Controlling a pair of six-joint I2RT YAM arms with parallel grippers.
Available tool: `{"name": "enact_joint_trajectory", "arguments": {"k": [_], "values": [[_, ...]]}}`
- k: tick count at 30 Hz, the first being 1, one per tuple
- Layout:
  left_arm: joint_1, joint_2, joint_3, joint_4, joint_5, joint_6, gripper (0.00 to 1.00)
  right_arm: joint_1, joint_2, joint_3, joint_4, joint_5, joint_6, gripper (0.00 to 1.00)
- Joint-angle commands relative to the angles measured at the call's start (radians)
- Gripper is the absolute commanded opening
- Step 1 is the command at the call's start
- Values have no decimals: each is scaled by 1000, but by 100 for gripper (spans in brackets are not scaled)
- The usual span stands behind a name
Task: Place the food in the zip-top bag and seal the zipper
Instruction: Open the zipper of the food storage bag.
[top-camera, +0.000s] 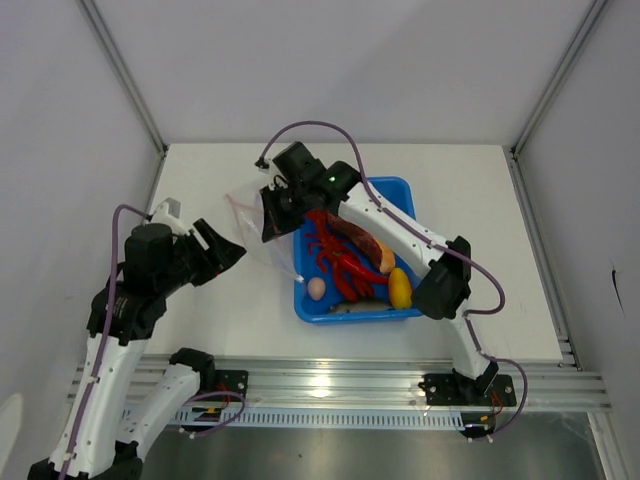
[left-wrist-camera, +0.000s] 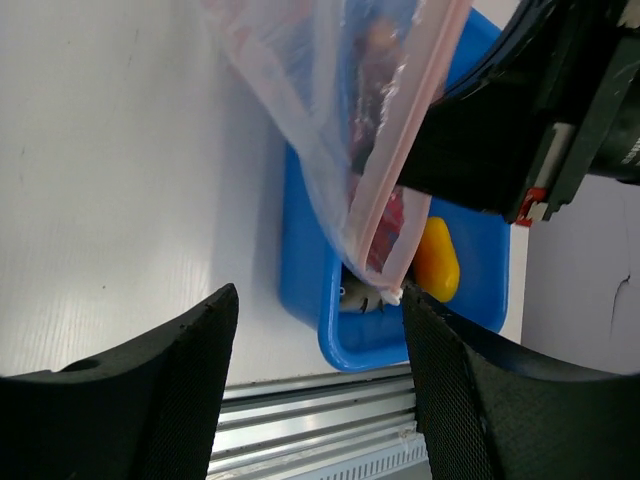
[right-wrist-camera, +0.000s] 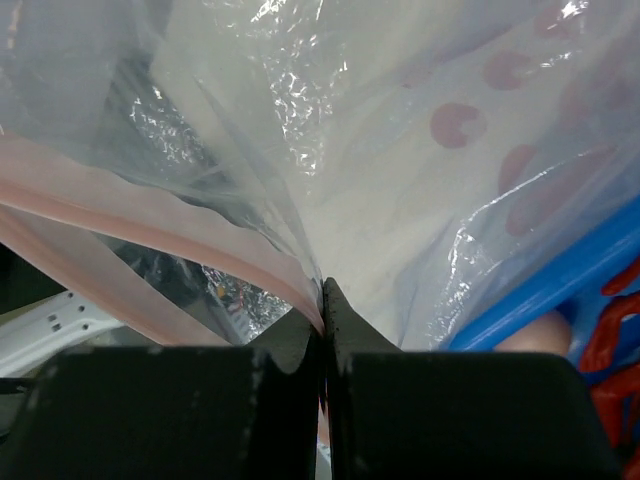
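Zip-top bag: held up off the left edge of the blue tub, its clear film crumpled and hanging down; whether its lower corner touches the desk cannot be told.
Zipper: pink-red strip running down the bag's mouth, with the white slider at its lower end, in front of the tub's near corner.
Right jaws: fully closed, pinching the zipper strip and the film between them.
Left jaws: spread wide with nothing between them, just left of the bag and pointing towards it.
Food: lying in the tub, with the long brown piece beside the red lobster, and the yellow pepper, grey fish and pale egg along the near side.
Blue tub: on the white desk, under the right arm.
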Motion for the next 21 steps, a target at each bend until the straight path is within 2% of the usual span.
{"name": "enact_joint_trajectory", "arguments": {"k": [1,9,17,19,21], "values": [[-44,54,62,88,7,16,69,7,-36,18,-2,-93,42,0],[-147,177,107,88,-111,10,68,0,-46,46,0,-126,80,0],[-169,258,103,28,-203,-1,62,-25,-69,74,23,-152,117,0],[-169,252,110,19,-239,13,51,-45,-82,72,32,-164,134,0],[-169,252,149,10,-256,45,30,-62,-86,71,43,-182,143,0]]}}
